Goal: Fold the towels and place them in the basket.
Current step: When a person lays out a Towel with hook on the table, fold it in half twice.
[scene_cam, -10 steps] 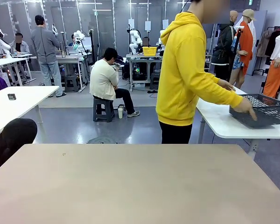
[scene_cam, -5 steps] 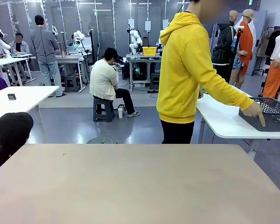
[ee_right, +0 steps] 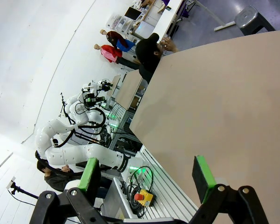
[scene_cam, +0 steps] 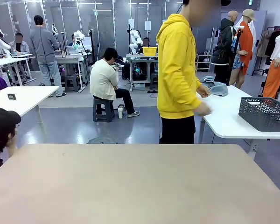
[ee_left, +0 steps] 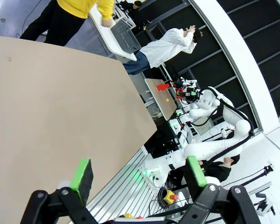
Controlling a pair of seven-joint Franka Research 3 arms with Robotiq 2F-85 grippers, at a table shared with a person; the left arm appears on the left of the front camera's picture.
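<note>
**A:** Where are the towels?

**B:** The crumpled grey-blue terry towels [scene_cam: 214, 87] lie in a heap near the far left corner of a white side tabletop [scene_cam: 224, 123], beyond the robot's own. I cannot tell how many are in the heap.

**A:** And the basket?

**B:** The dark grey rectangular plastic basket [scene_cam: 263, 113] with mesh walls stands on that same white side tabletop. It is toward the right edge, well apart from the heap.

**A:** Who is nearest?

**B:** The person [scene_cam: 177, 70] in the yellow hoodie, standing at its left edge. One hand [scene_cam: 203, 109] is blurred over the near left corner.

**A:** So what is the robot's part?

**B:** Waiting, I'd judge. The wide beige tabletop [scene_cam: 130, 182] before the arms has no towel on it yet. The left gripper [ee_left: 139, 173] hangs back toward its near edge. Its jaws are spread wide, with the green pads [ee_left: 82, 172] well apart and nothing between them. The right gripper [ee_right: 145, 173] is spread the same way.

**A:** How can it do this step well?

**B:** Keep both grippers back and leave the middle of the beige tabletop free for a towel. Move only once the person's hands are away. Terry is limp, so I'd then pinch two corners of one short edge, one per gripper. Both should travel at an even pace, so the edges meet squarely.
</note>
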